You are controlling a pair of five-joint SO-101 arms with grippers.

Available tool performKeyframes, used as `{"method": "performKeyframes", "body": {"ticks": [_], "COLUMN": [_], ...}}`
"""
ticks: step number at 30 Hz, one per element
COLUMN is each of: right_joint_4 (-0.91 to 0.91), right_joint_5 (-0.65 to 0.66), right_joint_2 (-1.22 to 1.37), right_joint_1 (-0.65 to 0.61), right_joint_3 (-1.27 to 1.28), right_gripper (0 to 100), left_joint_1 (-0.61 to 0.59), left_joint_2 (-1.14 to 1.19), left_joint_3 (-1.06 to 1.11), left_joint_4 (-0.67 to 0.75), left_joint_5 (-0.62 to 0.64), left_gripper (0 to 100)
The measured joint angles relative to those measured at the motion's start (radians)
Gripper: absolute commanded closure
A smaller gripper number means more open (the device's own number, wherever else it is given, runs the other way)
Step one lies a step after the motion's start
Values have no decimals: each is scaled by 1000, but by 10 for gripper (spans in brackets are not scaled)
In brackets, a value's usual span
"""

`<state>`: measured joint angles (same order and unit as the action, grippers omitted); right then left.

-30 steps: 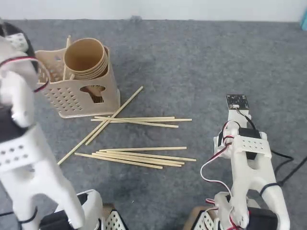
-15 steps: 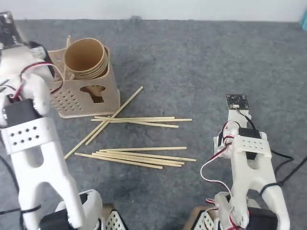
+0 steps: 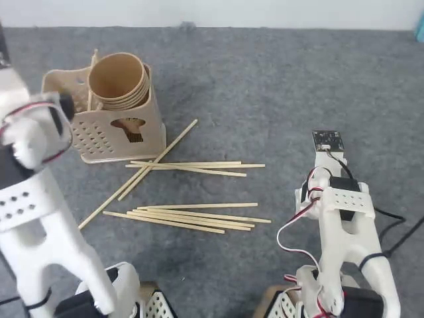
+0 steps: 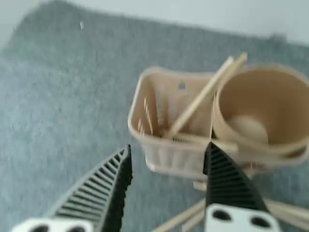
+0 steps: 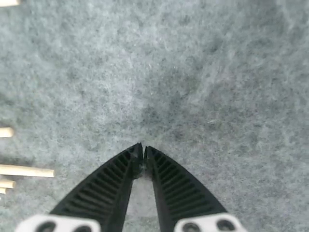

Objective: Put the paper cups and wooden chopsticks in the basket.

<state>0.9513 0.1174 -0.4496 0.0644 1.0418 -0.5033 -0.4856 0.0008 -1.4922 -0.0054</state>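
The left pincer (image 4: 169, 147) hangs spread and empty, just short of the basket (image 4: 145, 118) holding stacked cups (image 4: 260, 111). The right pincer (image 5: 143, 146) is pressed together above the counter (image 5: 193, 72), with loose chopsticks (image 5: 26, 170) off to one side.

Soft, diffuse light is spreading evenly over the grey felt-like table covering (image 3: 298, 86). The beige perforated plastic basket (image 3: 149, 139) is throwing a faint, soft-edged shadow to its right in the high view. The stacked tan paper cups (image 3: 119, 79) are shading darker inside than at the rim. The pale wooden chopsticks (image 3: 192, 217) are laying thin shadow lines.
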Motion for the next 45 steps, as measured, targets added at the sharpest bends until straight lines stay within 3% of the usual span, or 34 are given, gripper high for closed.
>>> {"method": "performKeyframes", "body": {"ticks": [5,14,22,26,31,45], "right_joint_4": [0,0,0,0,0,5], "right_joint_5": [0,0,0,0,0,0], "right_joint_2": [0,0,0,0,0,0], "right_joint_1": [0,0,0,0,0,0], "right_joint_3": [0,0,0,0,0,0], "right_gripper": [980,980,980,980,980,980], "left_joint_1": [0,34,38,41,40,-2], "left_joint_2": [0,-218,-542,-582,-585,-382], "left_joint_3": [-31,261,844,1106,1358,1413], "left_joint_4": [-219,-210,74,201,463,718], "left_joint_5": [-157,-577,-723,-807,-816,-824], "left_gripper": [793,801,801,802,804,804]}}
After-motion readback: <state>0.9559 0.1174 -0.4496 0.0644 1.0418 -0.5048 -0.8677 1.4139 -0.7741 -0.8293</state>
